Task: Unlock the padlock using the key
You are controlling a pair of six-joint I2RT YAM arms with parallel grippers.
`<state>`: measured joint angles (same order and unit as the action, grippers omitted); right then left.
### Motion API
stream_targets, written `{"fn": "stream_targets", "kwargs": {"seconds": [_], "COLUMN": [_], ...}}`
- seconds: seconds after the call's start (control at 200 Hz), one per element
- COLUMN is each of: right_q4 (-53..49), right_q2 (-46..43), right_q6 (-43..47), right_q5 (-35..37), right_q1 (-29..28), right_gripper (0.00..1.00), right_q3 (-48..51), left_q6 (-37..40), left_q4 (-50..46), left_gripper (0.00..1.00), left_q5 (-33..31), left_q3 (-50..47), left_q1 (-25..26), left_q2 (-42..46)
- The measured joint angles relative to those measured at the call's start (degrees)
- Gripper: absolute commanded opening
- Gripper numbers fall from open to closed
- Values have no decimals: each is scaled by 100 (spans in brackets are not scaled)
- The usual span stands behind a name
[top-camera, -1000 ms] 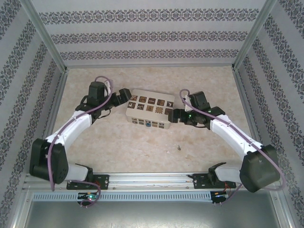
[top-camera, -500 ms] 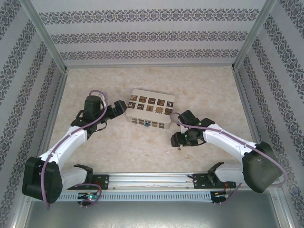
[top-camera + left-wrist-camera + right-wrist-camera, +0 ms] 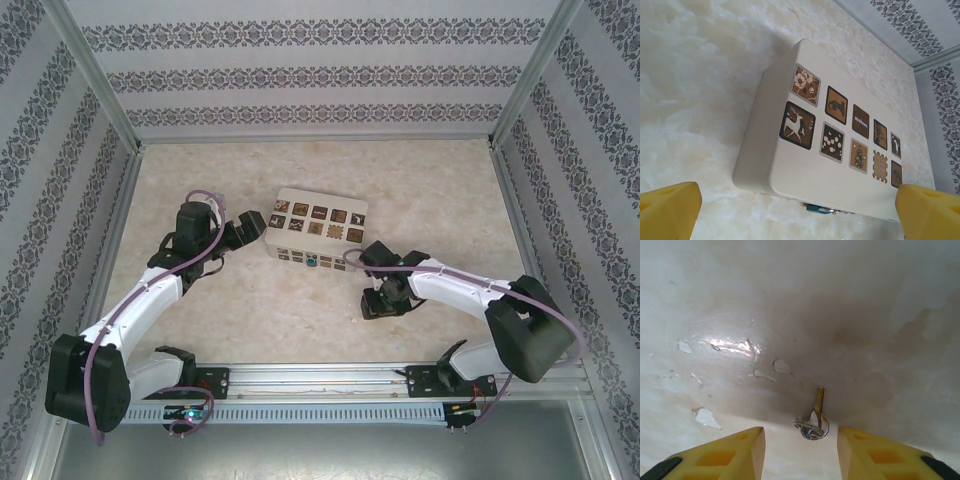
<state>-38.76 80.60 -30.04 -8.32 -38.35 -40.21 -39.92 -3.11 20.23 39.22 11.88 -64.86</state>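
The key (image 3: 816, 415) lay flat on the table (image 3: 450, 200), roughly 5 o'clock from the white box (image 3: 318, 228) in the top view. The right gripper (image 3: 800, 452) sat low over it with its jaws apart, one either side of the ring end and neither touching it. My guess is it was lined up for a pinch. The left gripper (image 3: 252, 228) waited at the box's 9 o'clock, jaws spread wide and holding nothing, probably there to steady the box. The little blue padlock (image 3: 817, 209) sat on the box's 6 o'clock edge, facing the arms, so handy for the key. The tabletop was pale marbled cream, scuffed and a bit shiny, with patterned wallpaper (image 3: 320, 70) on three sides.
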Motion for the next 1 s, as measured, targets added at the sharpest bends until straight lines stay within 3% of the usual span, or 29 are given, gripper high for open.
{"fn": "stream_targets", "kwargs": {"seconds": [0.44, 0.819, 0.999], "right_q4": [-2, -57, -127], "right_q2": [157, 155, 7], "right_q6": [-2, 48, 179], "right_q5": [153, 299, 385], "right_q1": [-55, -94, -92], "right_gripper": [26, 5, 0], "right_q3": [-2, -59, -149], "left_q6": [-52, -59, -37], "left_q4": [0, -35, -146], "left_gripper": [99, 99, 99], "left_q5": [-87, -177, -275], "left_q3": [-94, -111, -103], "left_q1": [0, 0, 0], "left_q2": [151, 315, 450]}}
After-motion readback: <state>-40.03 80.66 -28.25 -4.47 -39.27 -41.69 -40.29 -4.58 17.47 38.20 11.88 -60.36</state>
